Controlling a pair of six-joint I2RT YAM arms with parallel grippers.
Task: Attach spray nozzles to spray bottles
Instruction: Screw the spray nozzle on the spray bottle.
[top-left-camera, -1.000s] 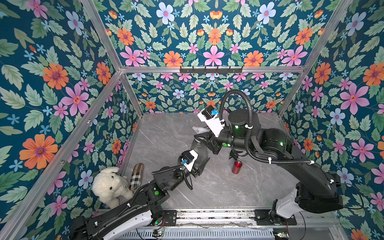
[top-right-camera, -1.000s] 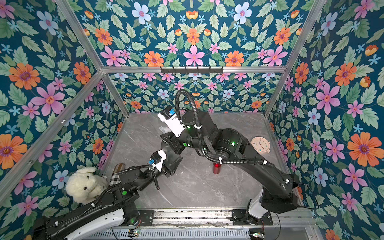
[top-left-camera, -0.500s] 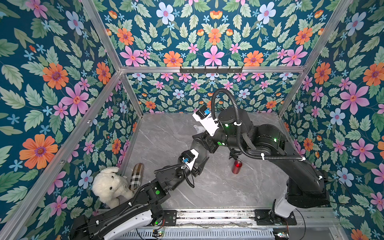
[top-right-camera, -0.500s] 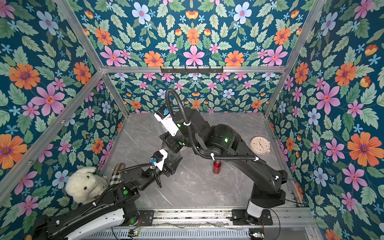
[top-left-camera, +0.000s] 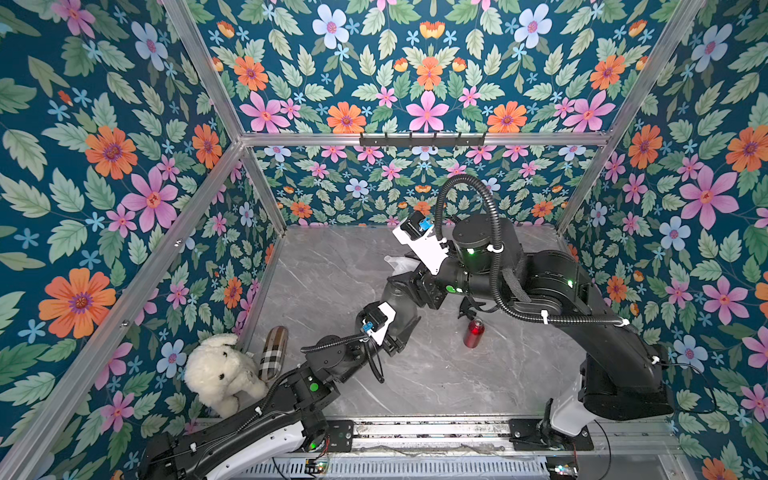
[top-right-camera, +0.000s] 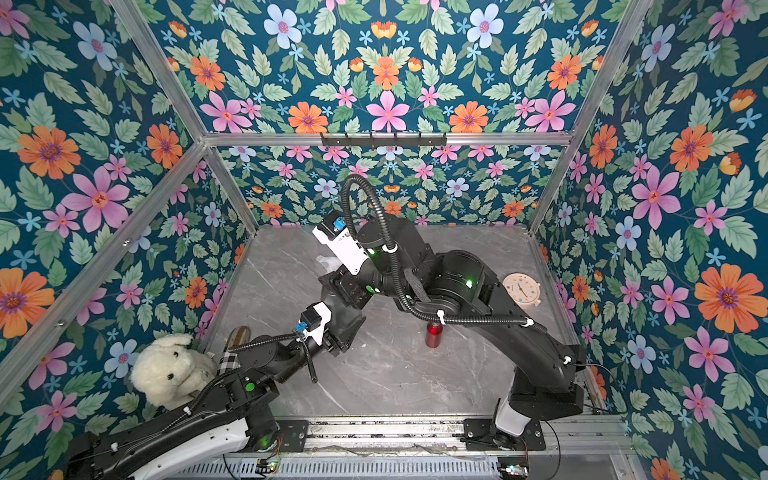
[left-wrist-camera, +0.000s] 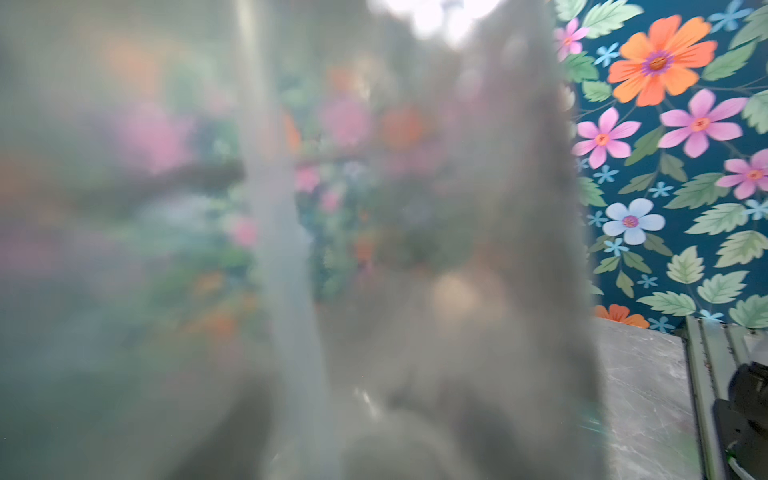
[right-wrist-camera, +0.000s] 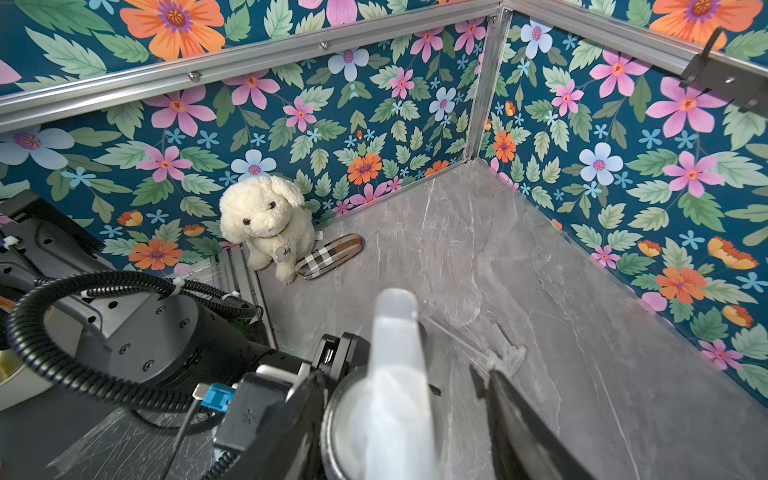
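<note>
Grey marbled tabletop inside flowered walls carries the work. At the lower middle of the right wrist view the right pincer stands spread. Its two black fingers flank the clear nozzle, with bare table showing between the nozzle and the finger at frame right, so it pinches nothing.

That nozzle sits on the neck of the smoky-grey bottle, which stands at the centre of both top views. Whether its collar is screwed tight cannot be told. The left pincer presses against the bottle's belly. Its fingers are hidden, but the bottle fills the left wrist view, so I judge it clamped there.

Further out, a second clear nozzle lies flat right of centre, and the red bottle stands alone between the arms.

The nozzles look light, stiff and slick, with whippy dip tubes, so they are best taken across the collar, not by trigger or tube. The thin-walled bottle would likely dent under a hard squeeze and is best held at the belly.
</note>
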